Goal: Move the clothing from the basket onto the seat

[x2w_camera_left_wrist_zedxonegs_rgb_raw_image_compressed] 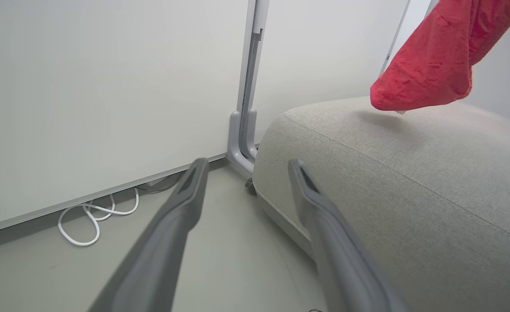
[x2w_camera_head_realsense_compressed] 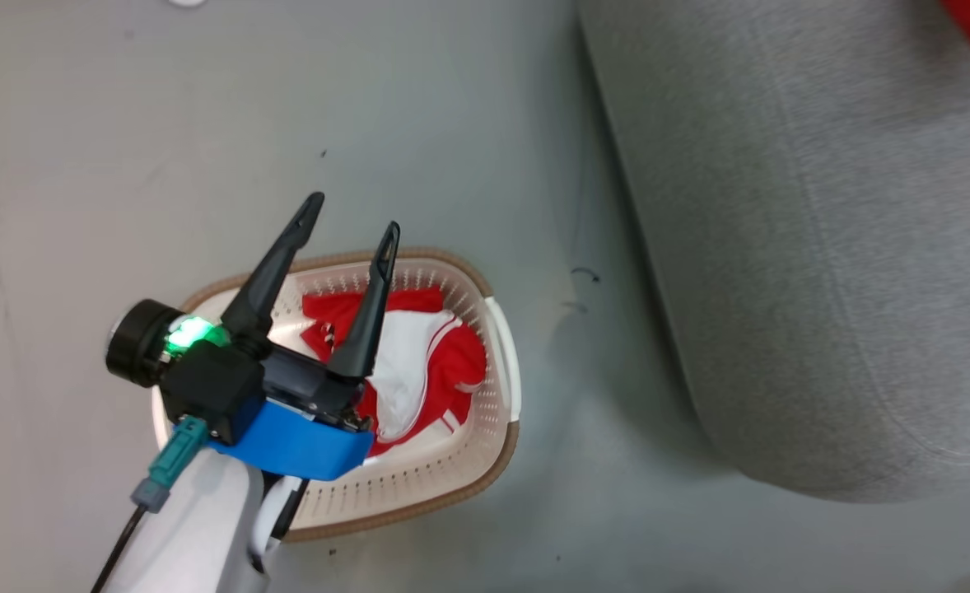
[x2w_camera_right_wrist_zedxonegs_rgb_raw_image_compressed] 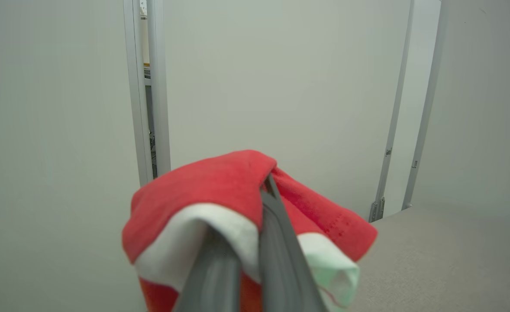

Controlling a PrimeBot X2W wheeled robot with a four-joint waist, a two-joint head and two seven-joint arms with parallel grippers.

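1. Pale grey floor point(x2w_camera_head_realsense_compressed: 452, 123) carries the oval, brown-rimmed laundry basket point(x2w_camera_head_realsense_compressed: 444, 257), set near the big grey sofa cushion point(x2w_camera_head_realsense_compressed: 823, 247).
2. One red-and-white garment point(x2w_camera_head_realsense_compressed: 452, 362) lies crumpled inside the laundry basket.
3. Left gripper point(x2w_camera_head_realsense_compressed: 353, 212) hovers above the laundry basket, fingers spread, holding nothing.
4. Right gripper point(x2w_camera_right_wrist_zedxonegs_rgb_raw_image_compressed: 248, 208) pinches the other red garment point(x2w_camera_right_wrist_zedxonegs_rgb_raw_image_compressed: 203, 182), white-trimmed, which hangs above the sofa cushion.

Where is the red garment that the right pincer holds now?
The red garment hangs at the left wrist view's upper right, above the grey seat, clamped in the right pincer.
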